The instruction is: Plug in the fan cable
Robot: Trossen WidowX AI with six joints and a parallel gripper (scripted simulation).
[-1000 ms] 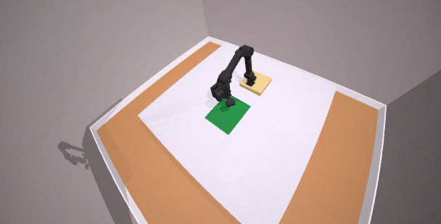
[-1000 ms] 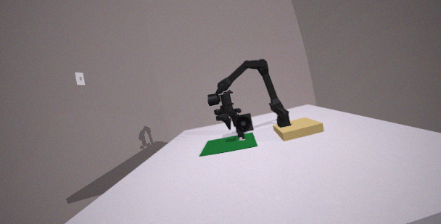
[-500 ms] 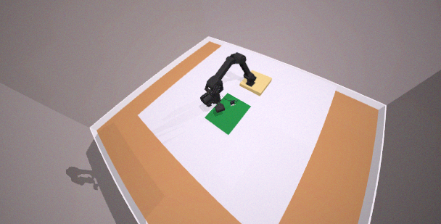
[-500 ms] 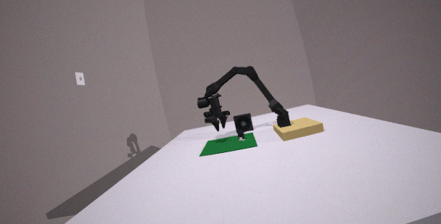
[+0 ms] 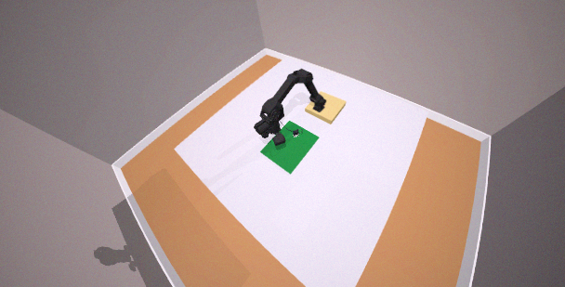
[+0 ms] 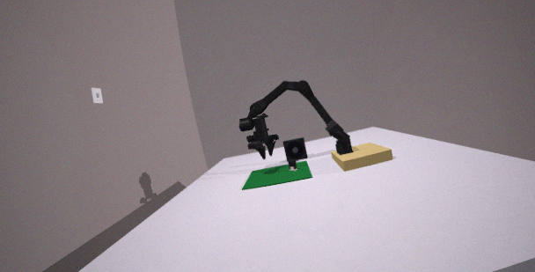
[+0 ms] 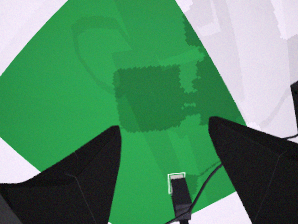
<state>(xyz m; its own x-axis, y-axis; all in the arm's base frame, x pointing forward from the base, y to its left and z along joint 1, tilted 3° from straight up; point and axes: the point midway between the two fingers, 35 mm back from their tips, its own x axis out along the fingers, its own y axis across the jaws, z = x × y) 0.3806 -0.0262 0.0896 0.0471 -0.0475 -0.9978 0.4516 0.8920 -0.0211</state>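
The green board (image 5: 297, 155) (image 6: 264, 179) (image 7: 73, 96) lies flat on the white table. The black plug (image 7: 178, 192) (image 6: 293, 165) (image 5: 295, 133) sits upright on the white-outlined fan header (image 7: 174, 177) near the board's edge. The black square fan (image 6: 294, 149) stands right behind the plug. My gripper (image 7: 164, 128) (image 6: 266, 153) (image 5: 269, 132) is open and holds nothing. It hangs above the board, apart from the plug, and touches nothing.
The arm's base stands on a tan block (image 5: 332, 113) (image 6: 374, 153) just beyond the board. Orange strips (image 5: 432, 211) run along the table's sides inside a low white rim.
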